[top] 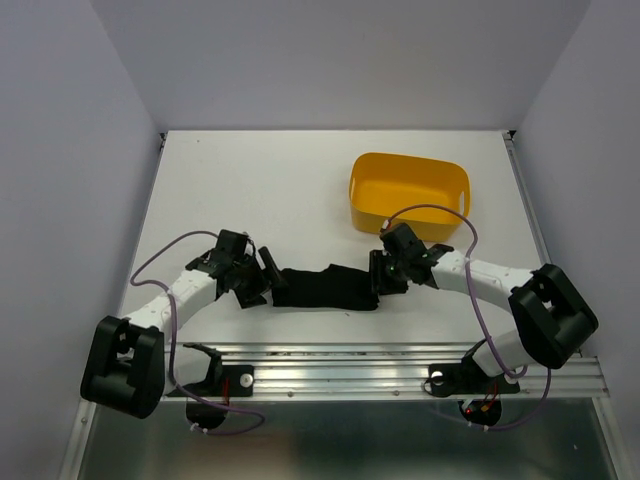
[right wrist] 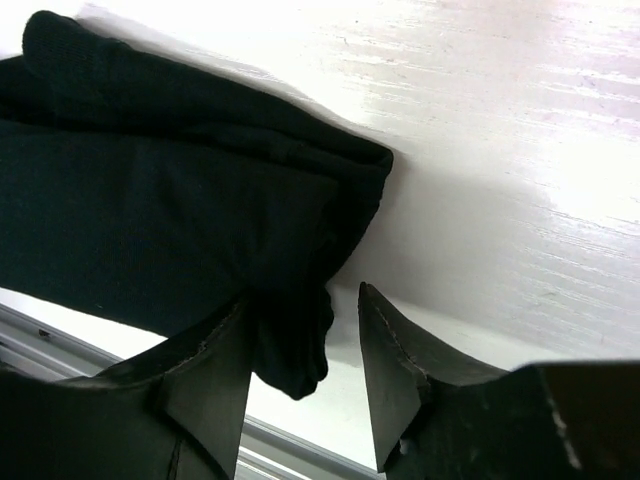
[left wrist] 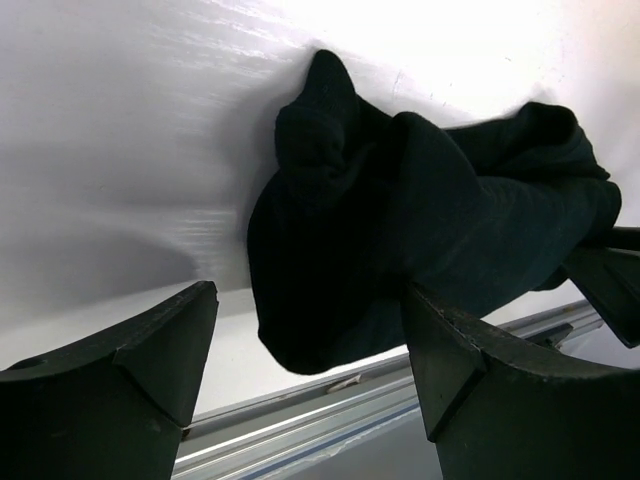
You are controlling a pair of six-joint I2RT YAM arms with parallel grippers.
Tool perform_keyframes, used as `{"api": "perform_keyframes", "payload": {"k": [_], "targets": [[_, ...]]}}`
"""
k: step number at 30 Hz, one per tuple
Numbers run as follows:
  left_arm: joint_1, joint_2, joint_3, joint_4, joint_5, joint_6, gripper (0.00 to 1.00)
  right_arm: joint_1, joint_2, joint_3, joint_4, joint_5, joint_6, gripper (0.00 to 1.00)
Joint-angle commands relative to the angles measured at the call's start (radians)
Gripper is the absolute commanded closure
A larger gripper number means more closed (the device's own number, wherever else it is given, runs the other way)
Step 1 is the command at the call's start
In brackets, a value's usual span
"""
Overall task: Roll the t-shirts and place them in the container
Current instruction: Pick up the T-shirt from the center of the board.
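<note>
Table (top: 270,190) | t-shirt (top: 325,288) bundled near front edge | left tool (left wrist: 310,288) spread | right tool (right wrist: 303,297) spread

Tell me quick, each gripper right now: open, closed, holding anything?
Left gripper: open wide, holding nothing, at one end of the black t-shirt.
Right gripper: open, fingers apart at the t-shirt's other end, not clamping it.

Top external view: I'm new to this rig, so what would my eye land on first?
A black t-shirt, bunched into a long roll, lies on the white table near its front edge. Beyond its right end stands an empty yellow tub. The left and right jaws stand open at the roll's ends.
</note>
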Motion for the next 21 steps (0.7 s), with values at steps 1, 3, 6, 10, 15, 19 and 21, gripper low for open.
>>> {"api": "perform_keyframes", "payload": {"k": [1,3,6,10,15,19,21], "targets": [[-0.012,0.016,-0.015,0.073,0.032,-0.018,0.18,-0.006,-0.017,0.035,-0.046,0.032,-0.019,0.48],[-0.017,0.025,-0.014,0.076,0.038,-0.016,0.21,-0.006,-0.025,0.038,-0.055,0.041,-0.016,0.43],[-0.021,0.051,-0.005,0.084,0.043,-0.015,0.27,-0.006,-0.052,0.046,-0.064,0.046,-0.001,0.34],[-0.032,0.075,-0.003,0.115,0.06,-0.018,0.36,-0.017,-0.118,0.03,-0.069,0.045,0.041,0.15],[-0.04,0.101,-0.005,0.153,0.077,-0.012,0.58,-0.056,-0.218,-0.054,-0.02,-0.011,0.139,0.07],[-0.04,0.143,0.002,0.178,0.09,-0.01,0.9,-0.066,-0.217,-0.143,0.061,-0.052,0.21,0.07],[-0.04,0.154,0.006,0.182,0.091,-0.007,0.99,-0.076,-0.207,-0.18,0.131,-0.073,0.263,0.07]]}}
